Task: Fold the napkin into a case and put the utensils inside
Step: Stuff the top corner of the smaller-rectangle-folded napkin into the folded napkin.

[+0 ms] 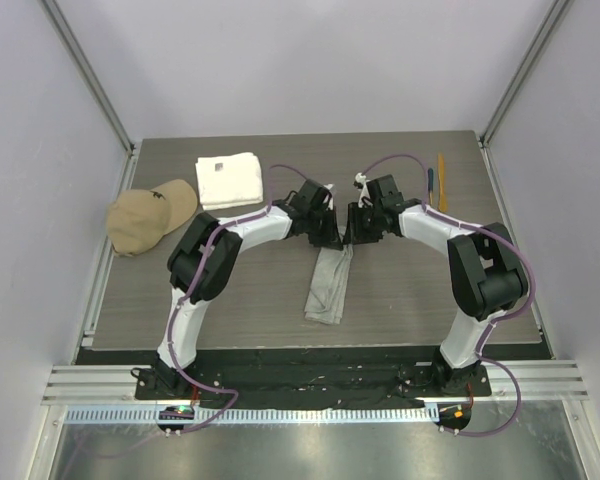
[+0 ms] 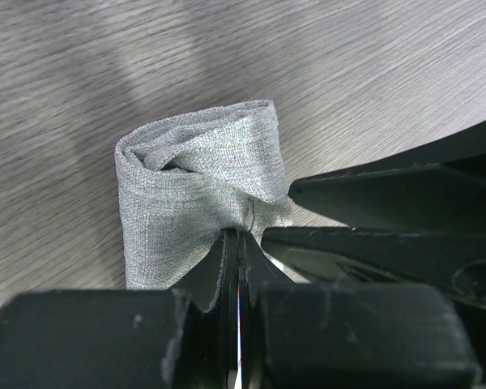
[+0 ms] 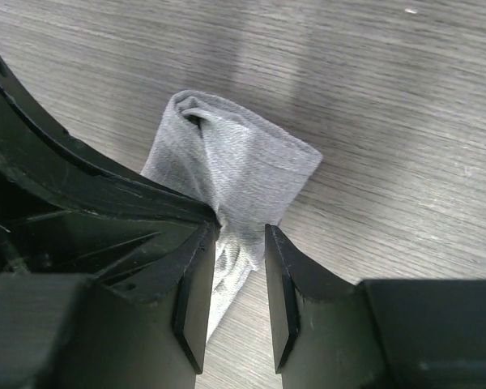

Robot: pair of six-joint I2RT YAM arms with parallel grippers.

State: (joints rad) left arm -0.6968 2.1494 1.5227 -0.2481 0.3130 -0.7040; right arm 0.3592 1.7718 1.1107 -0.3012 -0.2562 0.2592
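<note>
The grey napkin (image 1: pixel 329 287) lies folded into a narrow long strip at the middle of the table. Both grippers meet at its far end. My left gripper (image 1: pixel 330 238) is shut on a bunched fold of the napkin (image 2: pixel 194 178), with its tips (image 2: pixel 241 233) pressed together on the cloth. My right gripper (image 1: pixel 353 237) stands open, its tips (image 3: pixel 241 231) straddling the same lifted end of the napkin (image 3: pixel 235 166) right beside the left one. Two slim utensils lie at the far right: a dark teal-handled one (image 1: pixel 429 186) and an orange-yellow stick (image 1: pixel 441 180).
A thick white towel (image 1: pixel 228 180) lies at the far left of centre. A tan cap (image 1: pixel 150 215) sits at the table's left edge. Walls close in on both sides and at the back.
</note>
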